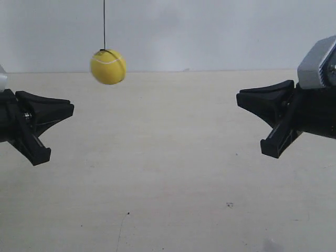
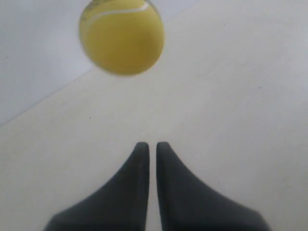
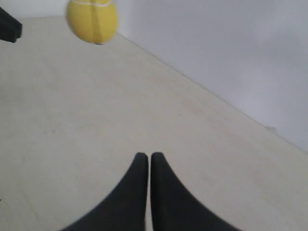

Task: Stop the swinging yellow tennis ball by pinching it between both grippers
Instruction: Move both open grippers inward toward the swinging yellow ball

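**Ball Suspended, Both Pincers Closed**

We see the fuzzy, bright yellow tennis ball (image 1: pixel 108 66) with its white curved seam hanging on a thin dark string (image 1: pixel 104 23). It hangs above the pale, matte, faintly speckled tabletop (image 1: pixel 168 189) and in front of a plain grey-white wall (image 1: pixel 220 31). It touches neither gripper.

The left gripper (image 2: pixel 152 144) has two smooth black tapered fingers set side by side with only a hairline gap, and the ball is near, ahead of it. The right gripper (image 3: pixel 146 155) is closed in the same way, well apart from the ball.

The ball's outline is blurred. Both wrist views crop its top, and the frame cuts off the string's upper end.
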Controlling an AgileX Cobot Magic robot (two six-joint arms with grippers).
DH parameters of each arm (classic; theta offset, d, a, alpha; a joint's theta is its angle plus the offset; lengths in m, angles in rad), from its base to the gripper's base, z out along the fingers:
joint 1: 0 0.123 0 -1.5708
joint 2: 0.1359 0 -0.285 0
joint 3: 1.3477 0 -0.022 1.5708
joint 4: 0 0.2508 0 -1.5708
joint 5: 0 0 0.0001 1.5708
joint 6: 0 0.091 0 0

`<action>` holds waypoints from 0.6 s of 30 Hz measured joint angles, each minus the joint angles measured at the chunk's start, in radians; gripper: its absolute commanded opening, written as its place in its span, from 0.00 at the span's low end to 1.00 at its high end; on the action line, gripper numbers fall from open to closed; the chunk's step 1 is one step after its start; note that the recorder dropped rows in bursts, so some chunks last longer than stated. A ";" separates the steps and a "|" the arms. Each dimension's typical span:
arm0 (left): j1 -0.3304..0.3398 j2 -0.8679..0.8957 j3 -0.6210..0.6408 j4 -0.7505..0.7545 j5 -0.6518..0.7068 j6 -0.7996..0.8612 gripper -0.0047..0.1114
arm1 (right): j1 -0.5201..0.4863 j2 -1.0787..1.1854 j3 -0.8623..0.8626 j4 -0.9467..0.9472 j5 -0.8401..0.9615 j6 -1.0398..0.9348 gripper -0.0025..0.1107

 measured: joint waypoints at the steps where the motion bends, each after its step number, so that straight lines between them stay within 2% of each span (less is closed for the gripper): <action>1: 0.000 0.009 -0.008 0.014 -0.003 -0.003 0.08 | 0.000 0.004 -0.015 -0.024 -0.001 0.013 0.02; 5: 0.000 0.048 -0.041 0.072 -0.037 -0.018 0.08 | 0.000 0.037 -0.062 -0.088 -0.008 0.048 0.02; 18: 0.000 0.082 -0.073 0.099 -0.121 0.024 0.08 | 0.000 0.181 -0.129 -0.120 -0.044 0.035 0.02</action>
